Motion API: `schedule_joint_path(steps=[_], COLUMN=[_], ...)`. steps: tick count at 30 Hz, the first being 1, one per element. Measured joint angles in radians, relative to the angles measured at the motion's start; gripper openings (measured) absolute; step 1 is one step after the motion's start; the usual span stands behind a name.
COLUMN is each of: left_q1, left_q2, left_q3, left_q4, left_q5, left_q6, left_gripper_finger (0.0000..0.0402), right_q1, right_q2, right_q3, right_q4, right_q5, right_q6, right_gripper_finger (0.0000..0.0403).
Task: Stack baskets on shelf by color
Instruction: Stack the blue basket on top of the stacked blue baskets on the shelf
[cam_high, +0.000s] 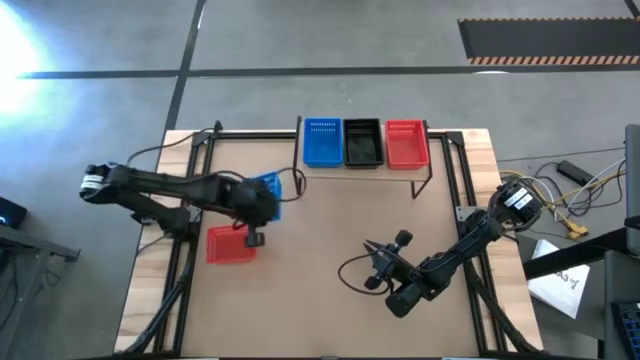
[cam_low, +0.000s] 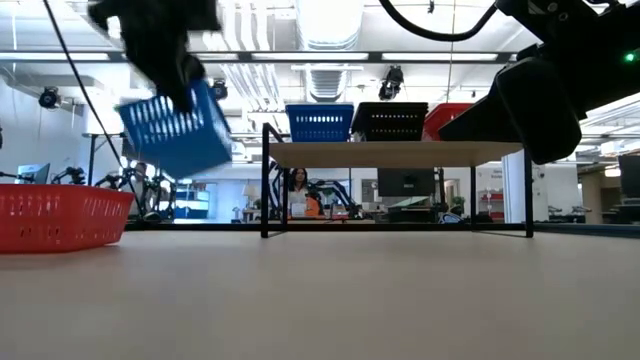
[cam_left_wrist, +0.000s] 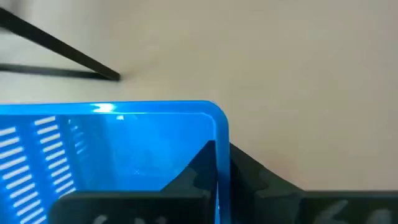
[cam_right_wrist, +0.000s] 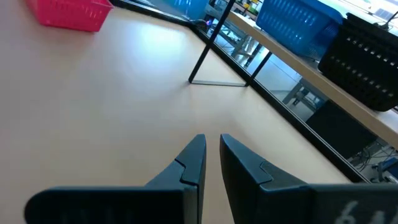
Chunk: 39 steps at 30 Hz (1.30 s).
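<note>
My left gripper (cam_high: 262, 200) is over the table's left half, shut on a blue basket (cam_low: 175, 130) that hangs tilted in the air. A red basket (cam_high: 230, 245) rests flat on the table just nearer than it, and shows at the left in the low view (cam_low: 55, 215). The shelf (cam_high: 365, 168) stands at the far edge, carrying a blue basket (cam_high: 321, 142), a black basket (cam_high: 362, 142) and a red basket (cam_high: 404, 143) side by side. My right gripper (cam_right_wrist: 212, 146) hovers above the table's near right part, fingers a narrow gap apart, holding nothing. My left gripper holds the blue basket by one side wall near a corner (cam_left_wrist: 221, 134). One finger (cam_left_wrist: 199, 168) is inside the basket and the other (cam_left_wrist: 249, 171) outside, pinching the wall. The basket is lifted clear of the table and tilts, hanging below the gripper.
Black frame rails (cam_high: 190, 200) run along the table's left and right sides. The shelf's thin black legs (cam_right_wrist: 211, 46) stand on the tabletop. Bare tabletop (cam_high: 330, 230) lies between the two arms. People and equipment show in the room beyond the table.
</note>
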Motion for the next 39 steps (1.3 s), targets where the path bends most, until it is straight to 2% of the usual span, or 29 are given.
schedule_joint_path(steps=[3, 8, 14, 18, 28, 39], left_q1=[-0.02, -0.007, 0.057, 0.116, 0.327, 0.347], left_q2=[-0.052, -0.08, 0.022, 0.111, 0.283, 0.312], left_q3=[0.097, 0.229, 0.314, 0.316, 0.315, 0.315], left_q4=[-0.042, 0.092, 0.381, 0.561, 0.612, 0.603], left_q5=[-0.027, -0.083, -0.084, -0.085, -0.083, -0.058], left_q6=[-0.021, 0.039, 0.291, 0.374, 0.436, 0.46], left_gripper_finger=[0.0001, 0.0, 0.0, 0.0, 0.0, 0.0], right_q1=[0.0, 0.0, -0.002, -0.002, -0.002, -0.002], right_q2=[0.0, 0.0, 0.0, 0.0, 0.0, 0.0], right_q3=[0.0, 0.0, 0.0, 0.0, 0.0, 0.001], right_q4=[0.002, 0.002, 0.006, 0.011, 0.026, 0.028], right_q5=[0.0, 0.0, 0.001, 0.001, 0.001, 0.001], right_q6=[-0.001, -0.001, -0.001, -0.001, -0.001, -0.001], right_gripper_finger=[0.0038, 0.0038, 0.0038, 0.0038, 0.0038, 0.0038])
